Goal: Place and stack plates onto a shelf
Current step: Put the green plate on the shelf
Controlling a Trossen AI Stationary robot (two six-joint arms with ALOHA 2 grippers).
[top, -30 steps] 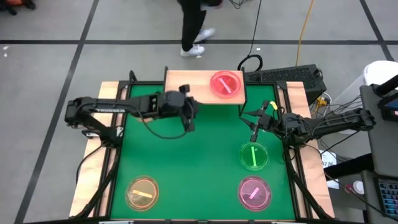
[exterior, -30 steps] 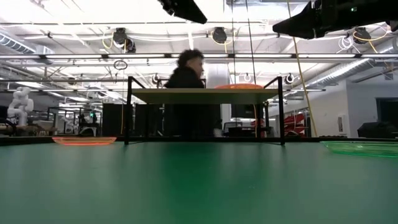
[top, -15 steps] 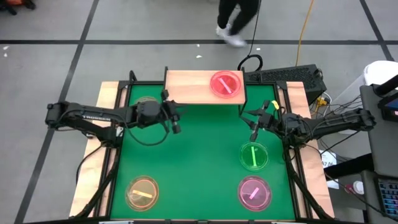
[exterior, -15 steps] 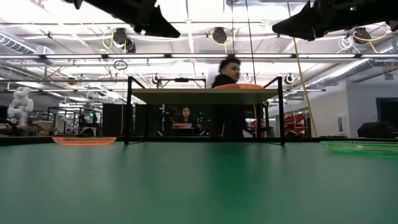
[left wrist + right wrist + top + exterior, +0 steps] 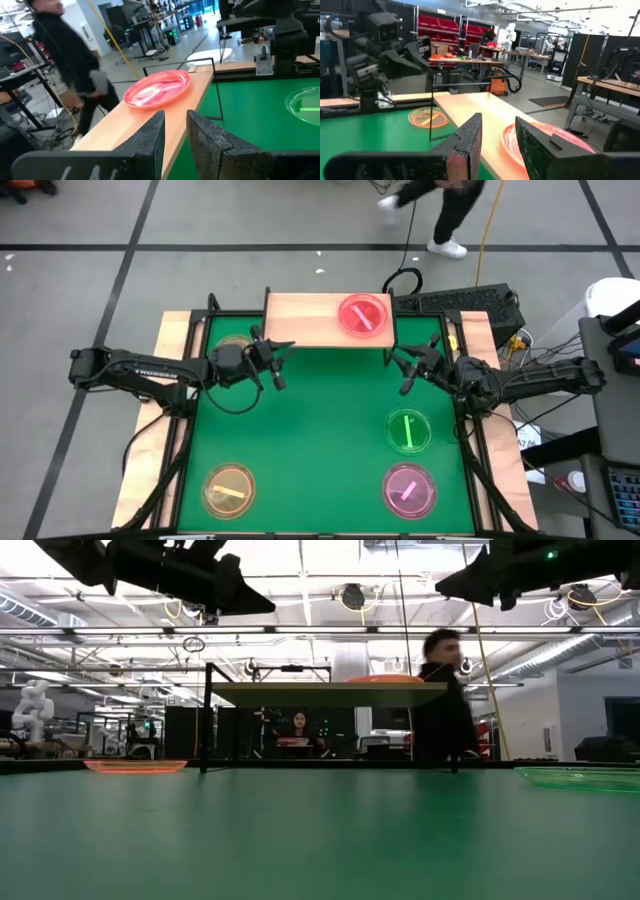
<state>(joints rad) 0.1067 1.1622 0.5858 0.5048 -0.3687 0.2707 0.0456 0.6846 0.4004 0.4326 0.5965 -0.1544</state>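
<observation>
Both hands clear of shelf (image 5: 305, 322); person (image 5: 445, 210) walking behind table (image 5: 300, 430)

Whole table (image 5: 300, 430) seen straight down in high view. Low view set at tabletop level, facing the shelf (image 5: 328, 693) and room. Wrist views aimed inward from opposite sides; red plate (image 5: 157, 89) (image 5: 547, 142) shared by both.

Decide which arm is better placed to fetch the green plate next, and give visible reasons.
Probably the right. In the high view the right claw hangs empty just above the green plate on that side of the table. The left claw, also empty, is across the table, farther from it.
</observation>
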